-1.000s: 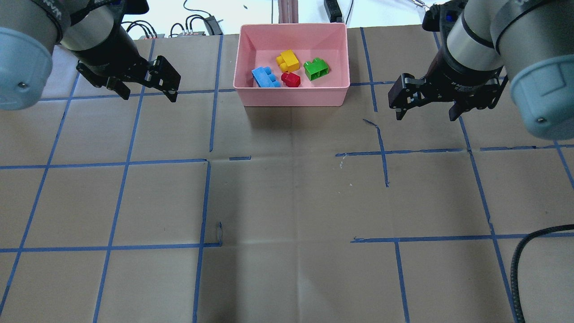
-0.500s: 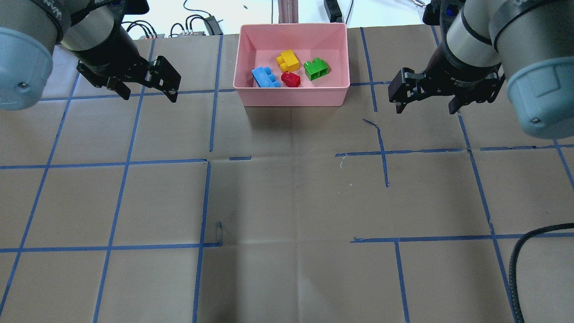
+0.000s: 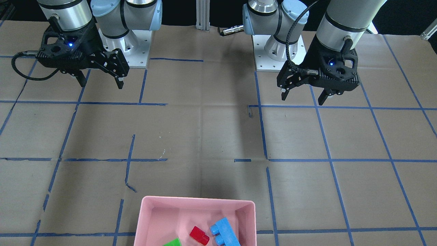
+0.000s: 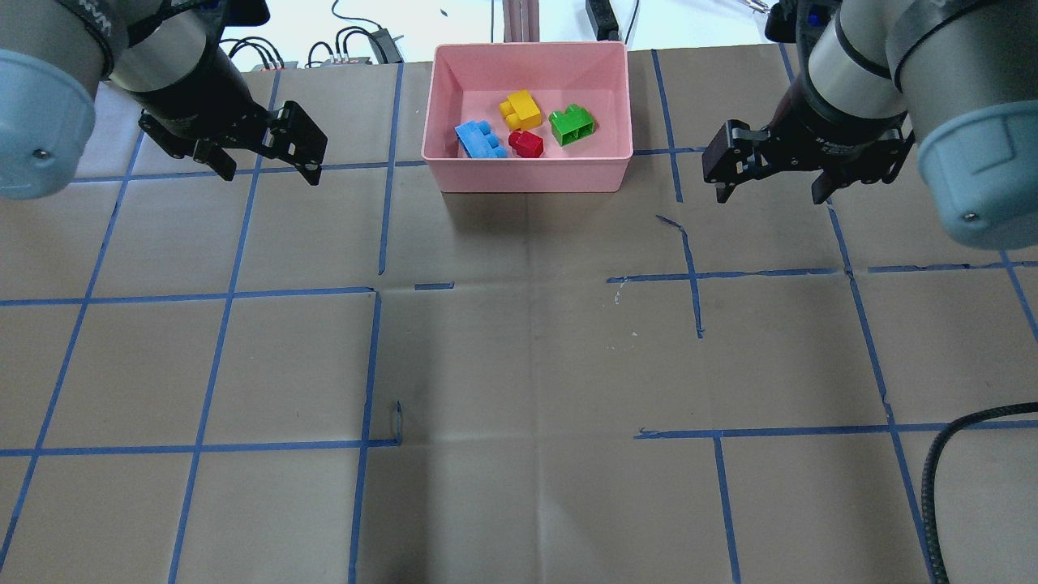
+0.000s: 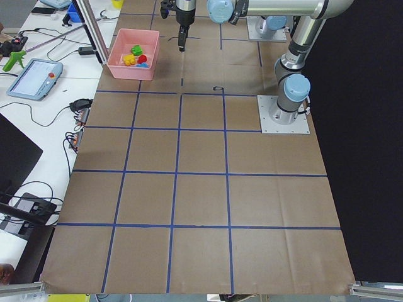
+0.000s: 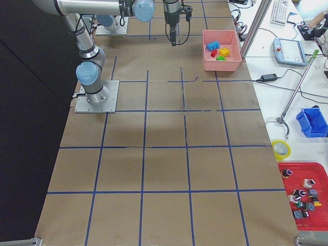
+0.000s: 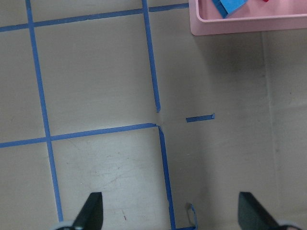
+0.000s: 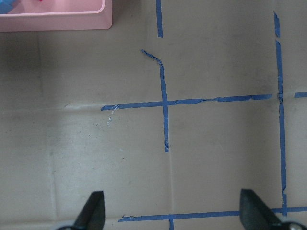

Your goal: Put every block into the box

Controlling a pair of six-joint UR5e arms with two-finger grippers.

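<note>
The pink box [image 4: 527, 174] stands at the table's far middle. In it lie the light blue block [image 4: 480, 139], the yellow block [image 4: 521, 109], the red block [image 4: 526, 143] and the green block [image 4: 572, 124]. The front-facing view shows the box [image 3: 150, 218] with the red [image 3: 199, 235], blue [image 3: 224, 233] and green [image 3: 172, 243] blocks; the yellow one is cut off there. My left gripper [image 4: 269, 174] hovers open and empty left of the box. My right gripper [image 4: 769, 195] hovers open and empty right of it. The left wrist view shows a box corner [image 7: 249, 24].
Blue tape lines grid the brown paper table cover. A black cable [image 4: 941, 487] curls in at the near right. Cables and a metal post [image 4: 519, 20] lie beyond the far edge. The arm bases [image 3: 126, 41] [image 3: 276, 51] stand on the robot's side.
My right gripper has shifted a little toward the table's far side and stayed open. The left arm, the box and the blocks have not moved.
</note>
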